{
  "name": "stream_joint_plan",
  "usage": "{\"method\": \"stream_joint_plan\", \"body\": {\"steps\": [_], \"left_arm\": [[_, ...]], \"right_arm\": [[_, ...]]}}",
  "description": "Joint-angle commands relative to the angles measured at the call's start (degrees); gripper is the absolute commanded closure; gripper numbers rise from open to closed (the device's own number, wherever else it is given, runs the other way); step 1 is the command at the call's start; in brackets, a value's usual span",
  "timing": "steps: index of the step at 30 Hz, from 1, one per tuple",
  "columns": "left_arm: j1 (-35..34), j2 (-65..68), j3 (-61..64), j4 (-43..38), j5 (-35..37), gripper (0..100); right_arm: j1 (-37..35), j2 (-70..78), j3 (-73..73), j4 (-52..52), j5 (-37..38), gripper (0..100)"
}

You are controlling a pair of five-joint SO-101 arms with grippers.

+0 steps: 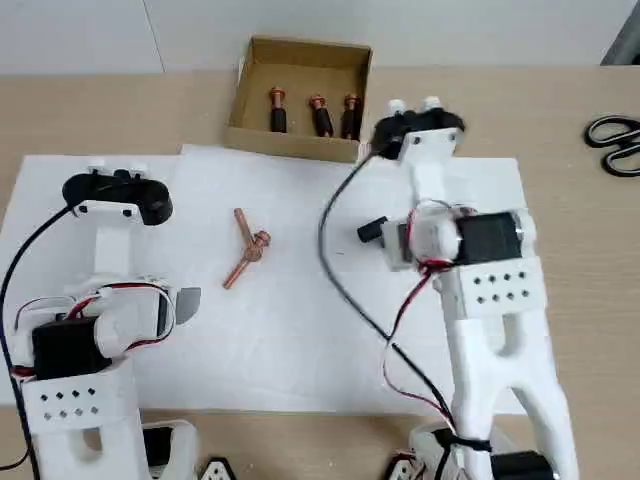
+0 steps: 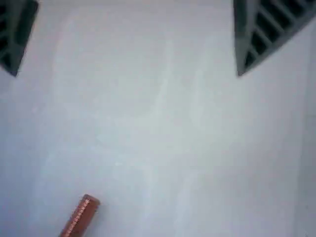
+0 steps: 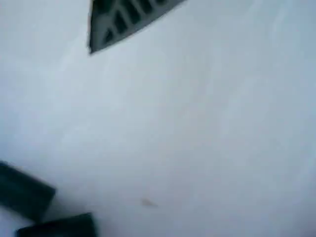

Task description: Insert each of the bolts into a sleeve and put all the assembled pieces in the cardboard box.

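Two copper bolts (image 1: pixel 247 248) lie touching in a V on the white paper (image 1: pixel 290 330), in the middle of the table. The cardboard box (image 1: pixel 292 143) at the back holds three bolts lying in black sleeves (image 1: pixel 318 118). My left gripper (image 1: pixel 186 299) is open just left of the loose bolts. In the left wrist view its fingers (image 2: pixel 261 29) stand wide apart over bare paper, with one bolt's threaded end (image 2: pixel 80 217) at the frame's edge. My right gripper (image 1: pixel 374 231) hangs open over the paper right of the bolts, below the box; one finger (image 3: pixel 129 19) shows, and two black blocks (image 3: pixel 25 191), perhaps sleeves, lie on the paper.
A black cable (image 1: pixel 330 250) loops across the paper between the bolts and the right arm. Scissors (image 1: pixel 614 143) lie on the bare wood at the far right. Both arm bases stand along the table's near edge.
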Motion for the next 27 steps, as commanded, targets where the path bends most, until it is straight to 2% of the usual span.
{"method": "stream_joint_plan", "body": {"steps": [1,6,10,22,27], "left_arm": [[-0.26,-0.7,-0.66,-0.09,0.53,73],[-0.26,-0.7,-0.66,-0.09,0.53,74],[-0.26,-0.7,-0.66,-0.09,0.53,74],[-0.26,-0.7,-0.48,-0.09,0.53,74],[-0.26,-0.7,-0.22,-0.62,3.25,74]], "right_arm": [[4.79,-0.57,1.49,-6.29,1.41,82.6],[3.56,8.04,0.7,-7.96,19.78,82.5],[2.59,15.87,-4.66,-7.78,29.01,82.6],[0.92,35.91,-18.2,-7.69,41.49,82.7],[-0.04,40.84,-20.92,-7.69,44.31,82.7]]}}
